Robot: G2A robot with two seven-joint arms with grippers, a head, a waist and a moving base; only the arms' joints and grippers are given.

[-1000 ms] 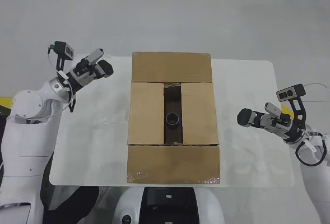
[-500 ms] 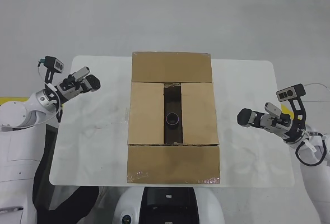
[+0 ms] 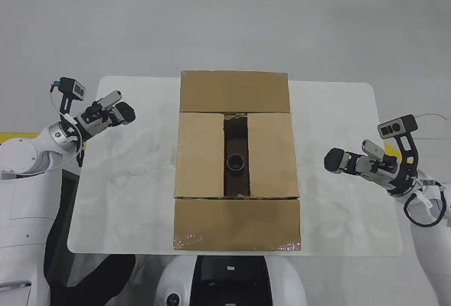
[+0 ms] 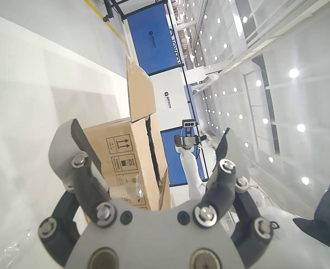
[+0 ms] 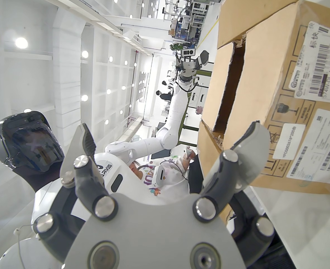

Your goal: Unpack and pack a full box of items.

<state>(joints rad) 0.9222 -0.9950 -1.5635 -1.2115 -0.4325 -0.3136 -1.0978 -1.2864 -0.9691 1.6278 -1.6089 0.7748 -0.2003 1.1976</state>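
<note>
A brown cardboard box (image 3: pixel 202 153) stands in the middle of the white table (image 3: pixel 125 199). Its far and near flaps lie folded outward, and its two side flaps lie over the top with a narrow gap between them. Through the gap I see a dark round item (image 3: pixel 235 161) inside. My left gripper (image 3: pixel 125 113) hangs over the table's far left part, apart from the box, open and empty (image 4: pixel 151 141). The box's side (image 4: pixel 120 152) faces it. My right gripper (image 3: pixel 334 160) hovers to the right of the box, open and empty (image 5: pixel 167 138), facing the labelled box wall (image 5: pixel 279 90).
Bare table surface lies to the left and right of the box. The table's front edge (image 3: pixel 133 251) runs close to the box's near flap (image 3: pixel 236 223). The far flap (image 3: pixel 235 92) reaches almost to the table's back edge.
My left arm has drawn back to the left, away from the box, and has kept nearly still over the last half second. The right arm and the box have not moved.
</note>
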